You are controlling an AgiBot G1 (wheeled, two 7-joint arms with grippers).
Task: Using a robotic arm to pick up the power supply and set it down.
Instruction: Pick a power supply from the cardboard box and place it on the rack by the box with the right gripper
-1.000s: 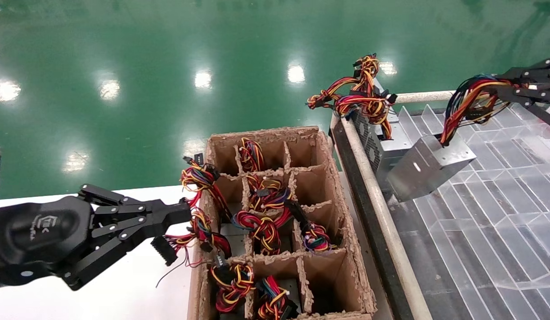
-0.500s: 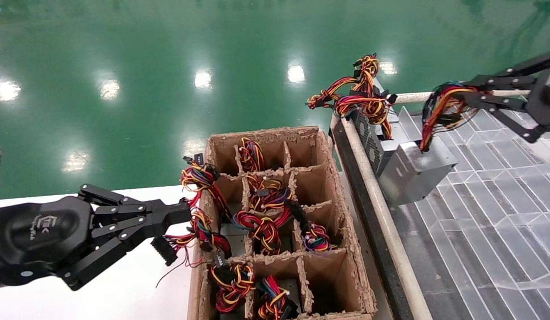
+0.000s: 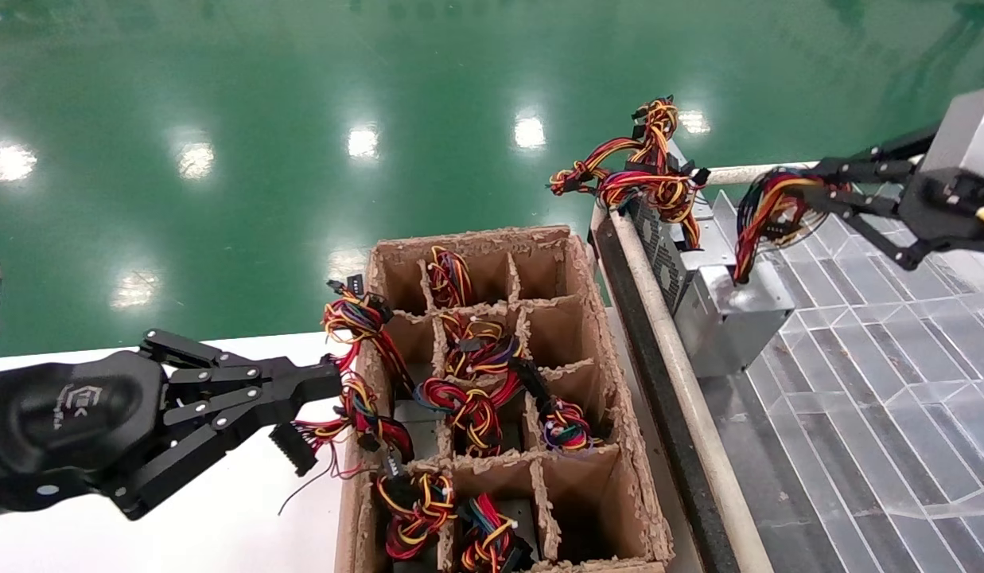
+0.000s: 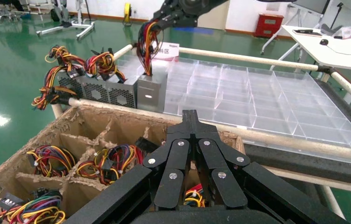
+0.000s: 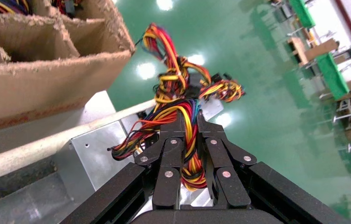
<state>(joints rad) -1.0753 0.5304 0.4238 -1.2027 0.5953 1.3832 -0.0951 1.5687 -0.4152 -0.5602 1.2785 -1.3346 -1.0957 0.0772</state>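
Note:
The power supply (image 3: 734,322) is a plain silver box standing in the clear tray's far-left corner, close beside a perforated grey unit. Its looped bundle of red, yellow and dark wires (image 3: 766,211) rises to my right gripper (image 3: 814,187), which is shut on those wires. In the right wrist view the wires run between that gripper's fingers (image 5: 189,119) above the box (image 5: 99,149). The left wrist view shows the box (image 4: 151,93) far off. My left gripper (image 3: 332,382) hangs shut and empty left of the cardboard box.
A perforated grey unit (image 3: 667,255) with heaped wires (image 3: 643,171) sits against the white rail (image 3: 667,334). A divided cardboard box (image 3: 603,350) holds several wired units. The clear compartment tray (image 3: 897,358) spreads to the right.
My right gripper carried the power supply left and down towards the rail. The box went from tilted in the air to upright beside the perforated unit. The left arm stayed still.

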